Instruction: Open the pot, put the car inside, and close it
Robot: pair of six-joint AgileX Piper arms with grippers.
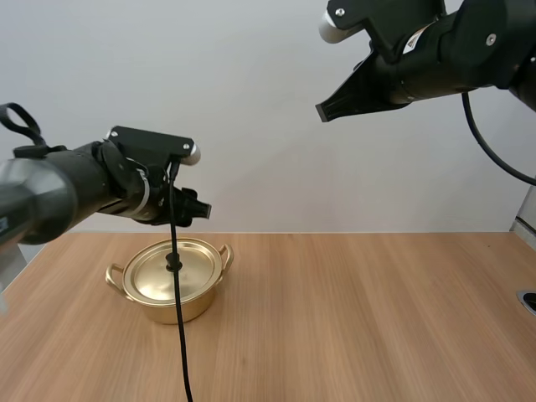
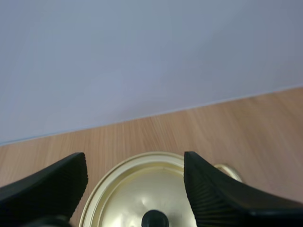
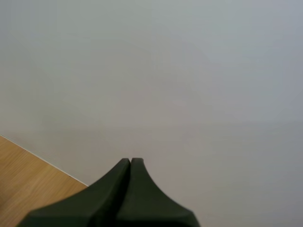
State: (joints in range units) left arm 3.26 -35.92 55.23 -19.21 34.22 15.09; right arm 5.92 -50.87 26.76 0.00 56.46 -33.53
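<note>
While the left arm reaches in roughly level from the left edge of the high view, the left gripper [image 1: 198,209] hangs in the air above the pot [image 1: 177,295], well over its lid and not touching it. Look at the left wrist view: the fingers [image 2: 208,189] stand wide apart, ribbed inner faces turned to each other, nothing between them. The lid [image 2: 128,189] lies right below that gap, its black knob [image 2: 155,220] sitting about midway between the two tips.

Down on the table [image 1: 360,318], the golden pot stands upright on the left half, lid seated flat on the rim. One small handle [image 1: 115,274] pokes out to the left and another shows at the back right.

Across to the right now: the right arm is held high, well above the table and well apart from the pot, slanting down and to the left. The right gripper [image 1: 323,110] points leftward. From the right wrist view its two fingers lie pressed together as one dark wedge, gripping nothing, above the table's far edge.
</note>
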